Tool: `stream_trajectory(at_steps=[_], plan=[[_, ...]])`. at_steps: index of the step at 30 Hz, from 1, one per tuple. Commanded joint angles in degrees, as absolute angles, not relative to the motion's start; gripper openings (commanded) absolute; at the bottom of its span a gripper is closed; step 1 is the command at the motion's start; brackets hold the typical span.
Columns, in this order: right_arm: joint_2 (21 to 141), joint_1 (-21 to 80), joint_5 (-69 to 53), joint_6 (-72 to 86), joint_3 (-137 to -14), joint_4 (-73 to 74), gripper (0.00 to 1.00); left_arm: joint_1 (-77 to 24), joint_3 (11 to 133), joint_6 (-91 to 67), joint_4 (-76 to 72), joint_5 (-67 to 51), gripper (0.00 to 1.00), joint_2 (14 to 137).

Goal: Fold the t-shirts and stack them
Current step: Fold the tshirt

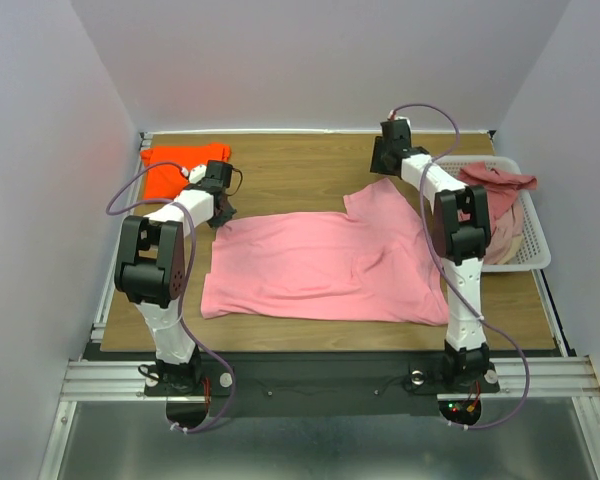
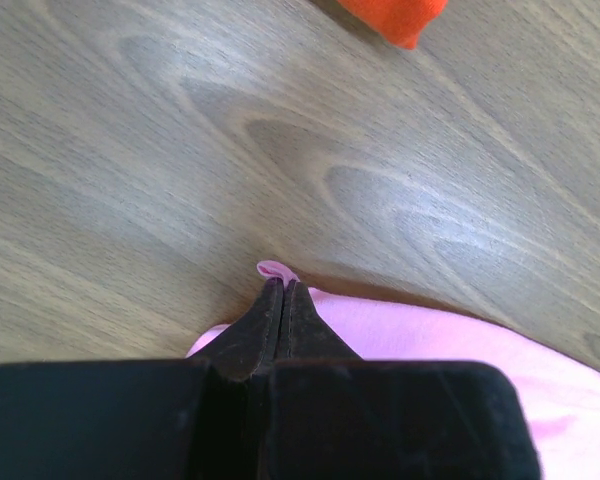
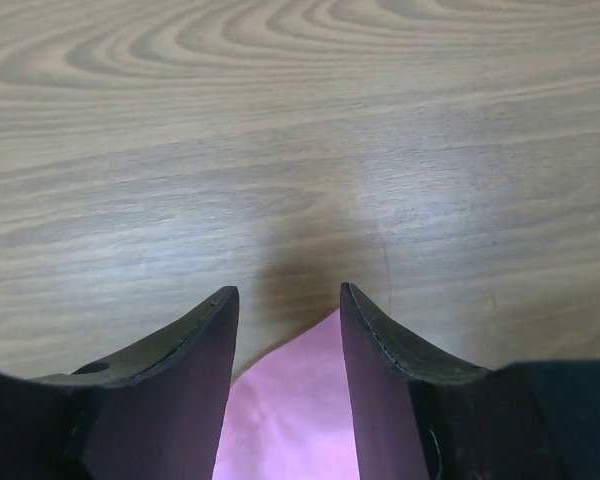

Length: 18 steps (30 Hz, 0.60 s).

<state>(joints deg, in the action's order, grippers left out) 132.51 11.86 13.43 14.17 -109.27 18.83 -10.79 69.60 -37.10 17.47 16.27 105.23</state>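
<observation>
The right gripper (image 3: 285, 295), jaws parted, straddles the far right corner of the pink t-shirt (image 1: 320, 265), spread crosswise on the wooden table (image 1: 310, 160) between both arms, while the left gripper (image 2: 280, 287) is pinched tight on its far left corner.

One pink t-shirt (image 1: 325, 265) spread flat on the tabletop (image 1: 300, 160), orange t-shirt (image 1: 170, 170) folded in the back left corner, white basket (image 1: 538, 245) on the right with rosy shirts (image 1: 500, 180) inside.

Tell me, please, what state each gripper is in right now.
Left gripper: shut, pinching the edge of the pink t-shirt.
Right gripper: open, jaws either side of the shirt's corner, not gripping it.
</observation>
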Motion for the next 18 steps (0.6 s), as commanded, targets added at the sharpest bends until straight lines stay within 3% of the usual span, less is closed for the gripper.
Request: stream_trajectory(at_steps=[1, 18], plan=[[136.84, 12.04, 16.69, 12.66, -114.26, 17.05, 0.5, -10.99, 70.14, -36.12, 17.14, 17.05, 0.0, 104.15], [132.55, 12.39, 17.31, 13.1, -104.16, 17.05, 0.39, -10.99, 69.61, -36.47, 16.96, 16.79, 0.0, 104.77]])
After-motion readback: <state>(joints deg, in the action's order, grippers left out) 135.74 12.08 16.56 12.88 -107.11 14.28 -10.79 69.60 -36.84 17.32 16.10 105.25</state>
